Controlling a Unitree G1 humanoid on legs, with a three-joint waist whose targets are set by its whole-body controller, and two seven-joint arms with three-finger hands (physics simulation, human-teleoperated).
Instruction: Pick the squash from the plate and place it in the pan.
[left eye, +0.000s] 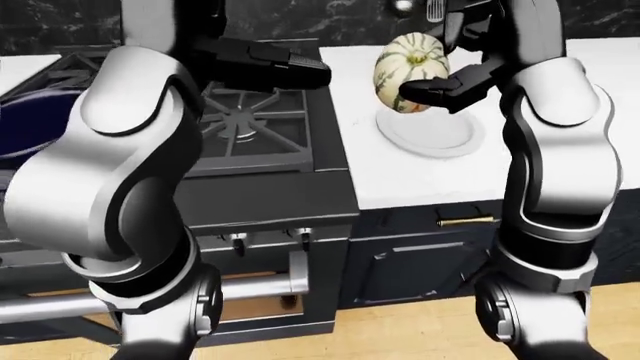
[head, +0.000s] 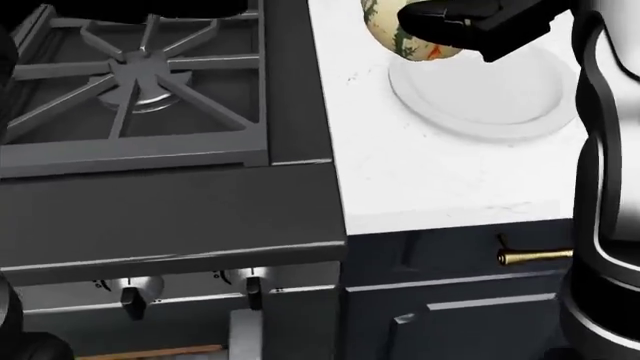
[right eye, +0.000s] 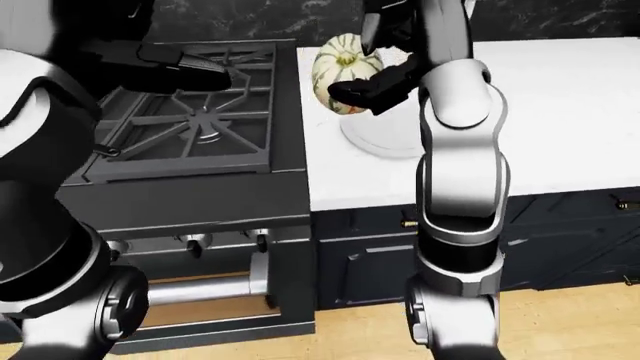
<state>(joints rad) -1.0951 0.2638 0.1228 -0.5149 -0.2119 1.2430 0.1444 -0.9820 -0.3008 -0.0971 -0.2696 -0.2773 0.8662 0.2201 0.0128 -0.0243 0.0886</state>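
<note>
The squash (left eye: 408, 66), pale with green stripes, hangs in the air above the left rim of the white plate (left eye: 435, 135), which lies bare on the white counter. My right hand (left eye: 432, 88) is shut on the squash, its black fingers wrapping it from the right and below. In the head view the squash (head: 398, 31) sits at the top edge, over the plate (head: 500, 101). My left hand (left eye: 295, 71) is held open above the stove grate (left eye: 250, 127). A dark blue pan (left eye: 25, 127) peeks out at the far left, mostly hidden by my left arm.
The black gas stove (head: 140, 75) fills the left of the head view, with knobs (head: 135, 296) on its face. The white counter (head: 440, 180) lies to its right, above dark cabinets with a brass handle (head: 535, 256). My large left arm (left eye: 110, 165) blocks the stove's left side.
</note>
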